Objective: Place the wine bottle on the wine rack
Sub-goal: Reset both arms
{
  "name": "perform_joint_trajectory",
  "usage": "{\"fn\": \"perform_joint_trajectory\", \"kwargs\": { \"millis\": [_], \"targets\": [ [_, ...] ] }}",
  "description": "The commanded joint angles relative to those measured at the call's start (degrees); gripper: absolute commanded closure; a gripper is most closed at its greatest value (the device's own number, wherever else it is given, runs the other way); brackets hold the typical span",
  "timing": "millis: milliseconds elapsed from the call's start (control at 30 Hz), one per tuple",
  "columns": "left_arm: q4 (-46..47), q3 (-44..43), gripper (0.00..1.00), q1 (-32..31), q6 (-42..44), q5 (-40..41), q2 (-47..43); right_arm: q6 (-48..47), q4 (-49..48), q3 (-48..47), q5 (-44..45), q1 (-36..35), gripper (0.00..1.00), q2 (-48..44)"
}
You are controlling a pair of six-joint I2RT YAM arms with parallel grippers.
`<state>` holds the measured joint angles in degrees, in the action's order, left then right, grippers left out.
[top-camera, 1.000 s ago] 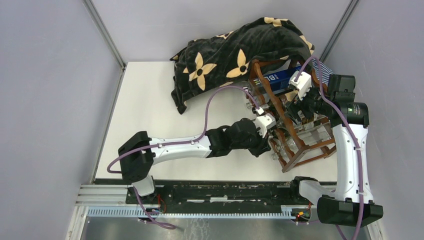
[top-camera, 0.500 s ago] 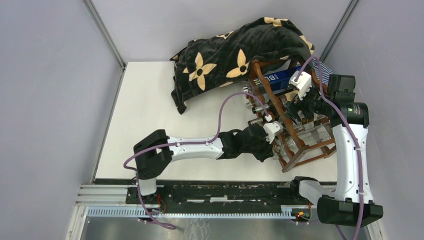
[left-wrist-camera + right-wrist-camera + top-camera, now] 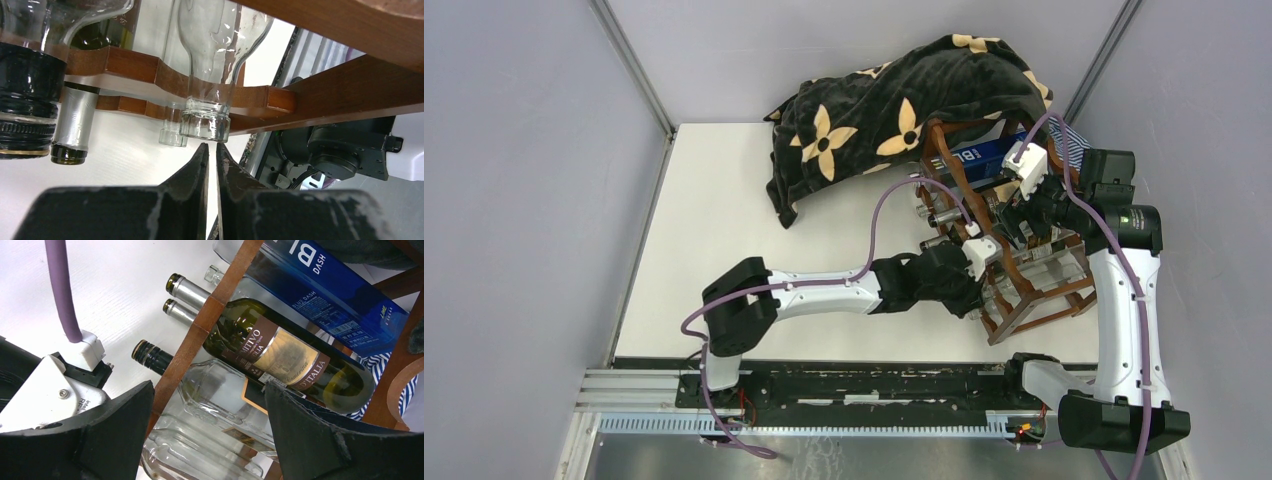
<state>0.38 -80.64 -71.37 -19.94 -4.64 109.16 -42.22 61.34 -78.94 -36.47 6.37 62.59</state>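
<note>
The wine rack (image 3: 1036, 303) is a dark reddish-brown frame with scalloped rails at the table's right, and it holds several bottles lying down. In the left wrist view, a clear glass bottle (image 3: 207, 117) lies with its neck in a scallop of the rail (image 3: 125, 62). My left gripper (image 3: 209, 146) is shut and empty, its tips just under that bottle's mouth. In the top view it is at the rack's front (image 3: 984, 278). My right gripper (image 3: 209, 390) is wide open above clear bottles (image 3: 215, 405) and a green wine bottle (image 3: 280, 350). It hovers over the rack top (image 3: 1022, 225).
A black blanket with tan flowers (image 3: 894, 100) drapes over the rack's far end. A blue box (image 3: 320, 285) lies in the top tier. A dark-capped neck (image 3: 25, 100) and a silver-foiled neck (image 3: 70, 125) stick out beside the clear one. The right arm's base (image 3: 345, 150) stands at the table's near edge.
My left arm has reached further right, bringing its shut gripper up to the rack's front. The right arm has not moved.
</note>
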Motion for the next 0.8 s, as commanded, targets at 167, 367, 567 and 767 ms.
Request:
{"fn": "perform_joint_trajectory", "kwargs": {
  "millis": [167, 367, 567, 767],
  "targets": [
    [2.78, 6.13, 0.76, 0.21, 1.93, 3.75, -7.78, 0.29, -0.55, -4.31, -1.66, -0.09, 0.12, -1.15],
    [0.19, 15.45, 0.59, 0.24, 5.20, 12.00, -22.06, -0.51, -2.60, -6.64, -4.74, -0.20, 0.11, -1.15],
    [-6.28, 17.53, 0.16, 7.30, 7.77, 16.66, -35.95, 4.53, -14.32, -5.23, -10.16, -0.13, 0.02, -3.63],
    [-11.19, 12.43, 0.00, 27.25, 3.23, 3.11, -46.22, 23.94, -33.51, -3.65, -9.67, -0.14, 0.02, -4.04]
  ]
}}
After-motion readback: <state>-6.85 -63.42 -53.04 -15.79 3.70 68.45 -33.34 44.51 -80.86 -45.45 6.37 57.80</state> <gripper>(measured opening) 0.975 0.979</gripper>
